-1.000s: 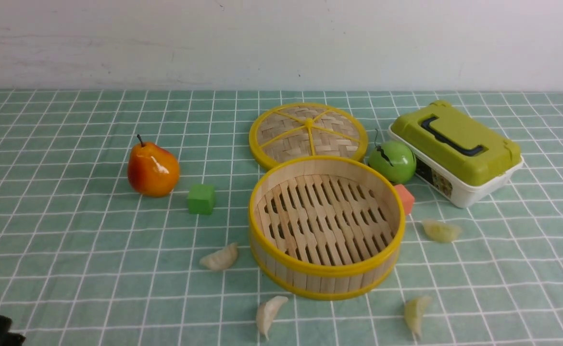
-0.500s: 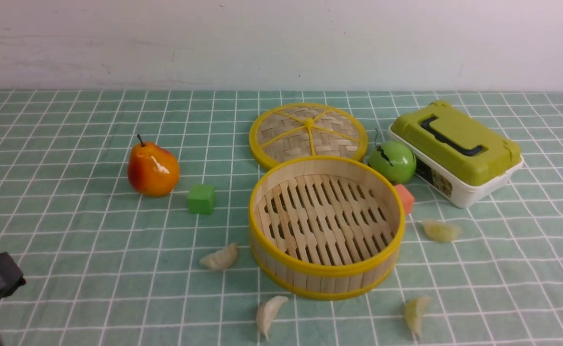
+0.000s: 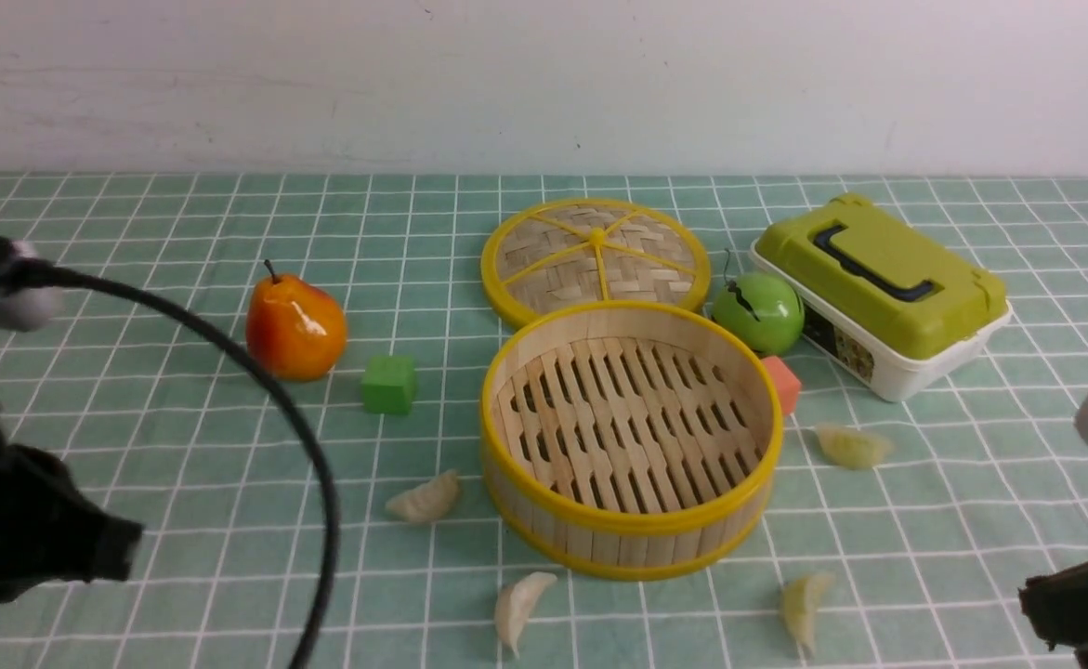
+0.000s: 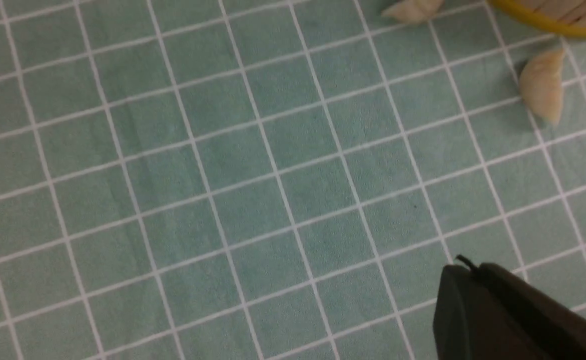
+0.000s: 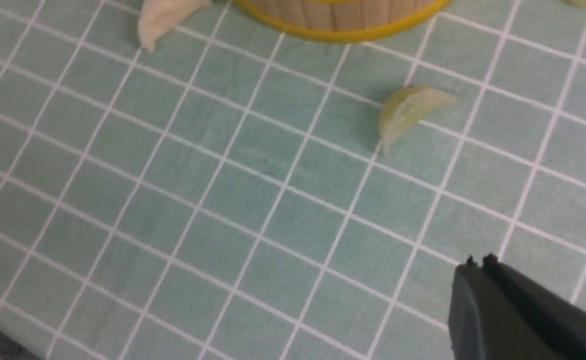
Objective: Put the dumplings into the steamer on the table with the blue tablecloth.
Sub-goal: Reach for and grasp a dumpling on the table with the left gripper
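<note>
Steamer: the steamer (image 3: 618, 546) is stood upright near the middle of the surface (image 3: 181, 446), which is covered by the teal gridded tablecloth (image 3: 971, 502); its slatted floor is exposed to view.
Cream pair: the left cream dumpling (image 3: 425, 499) is laid on the cloth just beside the steamer's left wall; the front cream dumpling (image 3: 517, 609) is laid close before the steamer's near edge, apart from it.
Yellow-green pair: the front yellow-green dumpling (image 3: 804, 609) is laid before the steamer's right side; the right yellow-green dumpling (image 3: 852, 447) is laid to the right of the steamer, near the orange-red cube (image 3: 783, 383).
Left end effector: the left end effector (image 4: 465, 264) is held over bare cloth at the left, well apart from both cream dumplings; its fingers are brought together and nothing is clamped.
Right end effector: the right end effector (image 5: 479, 261) is held over bare cloth at the right; its fingertips are pressed together, nothing is gripped, and the front yellow-green dumpling is not touched.
Lid: the woven lid (image 3: 595, 255) is laid flat behind the steamer.
Left of the steamer: a pear (image 3: 294, 327) and a green cube (image 3: 388, 384) are placed.
Right of the steamer: a green apple (image 3: 757, 311) and a green-lidded box (image 3: 883, 288) are placed.
</note>
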